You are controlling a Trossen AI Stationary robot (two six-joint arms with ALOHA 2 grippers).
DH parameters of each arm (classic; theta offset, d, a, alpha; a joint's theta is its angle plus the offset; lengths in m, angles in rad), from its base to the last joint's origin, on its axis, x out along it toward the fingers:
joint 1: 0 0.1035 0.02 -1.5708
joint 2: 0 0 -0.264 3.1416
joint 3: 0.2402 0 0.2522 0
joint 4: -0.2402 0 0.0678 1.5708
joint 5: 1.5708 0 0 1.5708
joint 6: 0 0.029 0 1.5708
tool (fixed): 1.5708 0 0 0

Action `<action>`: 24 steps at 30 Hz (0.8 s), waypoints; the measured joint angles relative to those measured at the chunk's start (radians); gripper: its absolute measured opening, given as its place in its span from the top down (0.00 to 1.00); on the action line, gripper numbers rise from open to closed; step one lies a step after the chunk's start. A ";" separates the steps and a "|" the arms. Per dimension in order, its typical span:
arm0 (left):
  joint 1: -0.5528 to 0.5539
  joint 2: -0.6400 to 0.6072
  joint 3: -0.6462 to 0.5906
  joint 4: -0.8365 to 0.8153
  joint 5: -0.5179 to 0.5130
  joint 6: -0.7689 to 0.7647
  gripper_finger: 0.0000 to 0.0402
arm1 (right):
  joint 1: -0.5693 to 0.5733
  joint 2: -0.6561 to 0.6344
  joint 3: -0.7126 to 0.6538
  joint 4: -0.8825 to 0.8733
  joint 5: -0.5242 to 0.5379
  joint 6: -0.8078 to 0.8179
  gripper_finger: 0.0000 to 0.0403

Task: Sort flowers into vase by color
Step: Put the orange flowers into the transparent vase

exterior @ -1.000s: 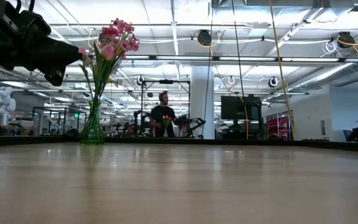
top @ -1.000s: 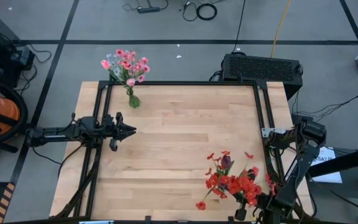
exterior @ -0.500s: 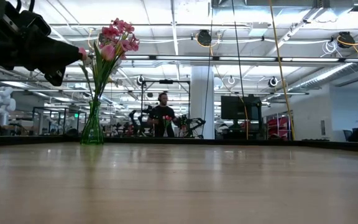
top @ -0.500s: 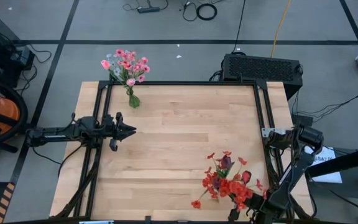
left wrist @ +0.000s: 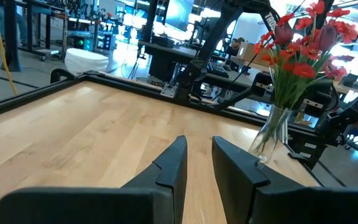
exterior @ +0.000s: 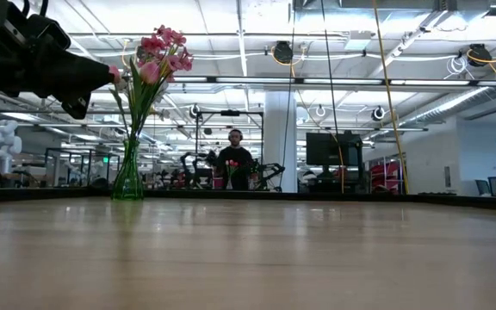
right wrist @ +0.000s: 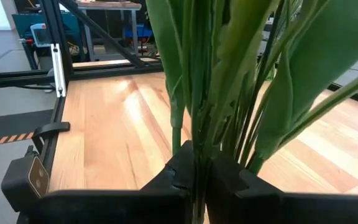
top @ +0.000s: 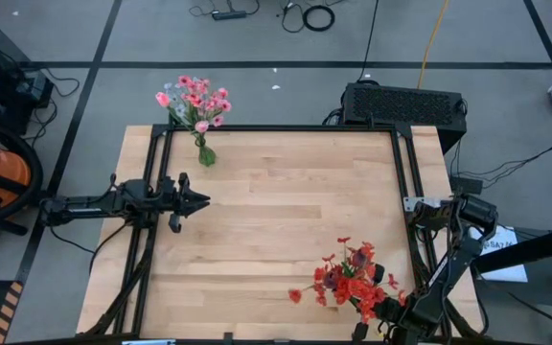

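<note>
Several pink flowers [top: 197, 99] stand in a green glass vase [top: 205, 153] at the table's far left, also in the low view [exterior: 130, 168]. A bunch of red flowers [top: 351, 280] with a dark tulip bud sits in a clear glass vase [left wrist: 271, 134] at the near right, leaning. My right gripper [top: 383, 316] is shut on the bunch's green stems [right wrist: 197, 106]. My left gripper [top: 199, 201] hovers at the left side, its fingers a narrow gap apart [left wrist: 197, 168], empty, pointing across the table. My right gripper pinches several green stems [right wrist: 197, 163] of the red bunch together between its two fingers. The stems and long leaves rise past the fingers. In the left wrist view the clear vase leans; I cannot tell whether its foot [left wrist: 260, 158] rests on the table.
A black frame rail [top: 405, 192] runs along the table's right edge beside my right arm. Bare wood [top: 276, 211] lies between the two vases. People and equipment show in the room beyond the table [exterior: 231, 164].
My right gripper has lowered the red bunch a little. The blossoms have swung leftward and now sit closer together.
</note>
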 joint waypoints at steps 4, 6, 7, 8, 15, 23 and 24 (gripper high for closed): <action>0.000 0.000 0.000 0.000 0.000 0.000 0.80 | 0.000 -0.002 0.000 0.000 -0.006 0.003 0.97; 0.000 0.000 0.000 0.000 0.000 0.000 0.80 | 0.000 -0.013 0.000 -0.002 -0.042 0.000 0.97; 0.000 0.000 0.000 0.000 0.000 0.000 0.80 | 0.000 -0.022 0.001 -0.003 -0.065 -0.004 0.97; 0.000 0.000 0.000 0.000 0.000 0.000 0.80 | 0.000 -0.029 0.002 -0.006 -0.085 -0.008 0.97; 0.000 0.000 0.000 0.000 0.000 0.000 0.80 | 0.001 -0.074 0.002 -0.040 -0.131 -0.015 0.97; 0.000 0.000 0.000 0.000 0.000 0.000 0.80 | 0.000 -0.103 0.002 -0.085 -0.184 -0.015 0.97; 0.000 0.000 0.000 0.000 0.000 0.000 0.80 | 0.000 -0.103 0.002 -0.087 -0.186 -0.015 0.97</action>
